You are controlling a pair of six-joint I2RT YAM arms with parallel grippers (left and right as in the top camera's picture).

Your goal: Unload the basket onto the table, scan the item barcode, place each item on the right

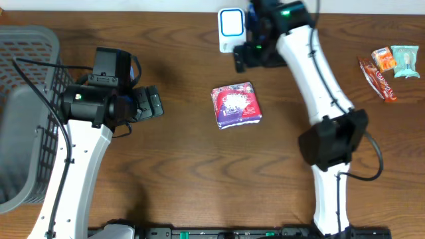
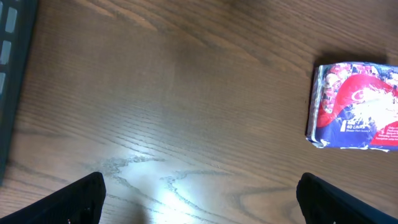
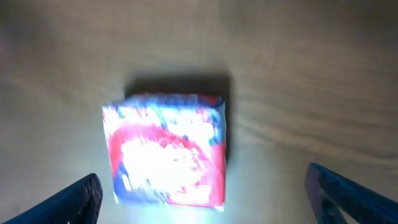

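Note:
The item, a red and purple packet (image 1: 236, 105), lies flat in the middle of the wooden table. A white scanner with a blue face (image 1: 231, 26) stands at the back edge. My right gripper (image 1: 255, 52) hovers beside the scanner, behind the packet, open and empty. In the right wrist view the packet (image 3: 166, 149) is blurred and bright, lying apart from the spread fingertips (image 3: 84, 199). My left gripper (image 1: 151, 103) is open, to the left of the packet. In the left wrist view the packet (image 2: 356, 106) shows at the far right. No barcode can be made out.
A grey basket (image 1: 26, 113) fills the left edge of the table. Its dark side (image 2: 12, 74) shows in the left wrist view. Several small snack packets (image 1: 388, 63) lie at the far right.

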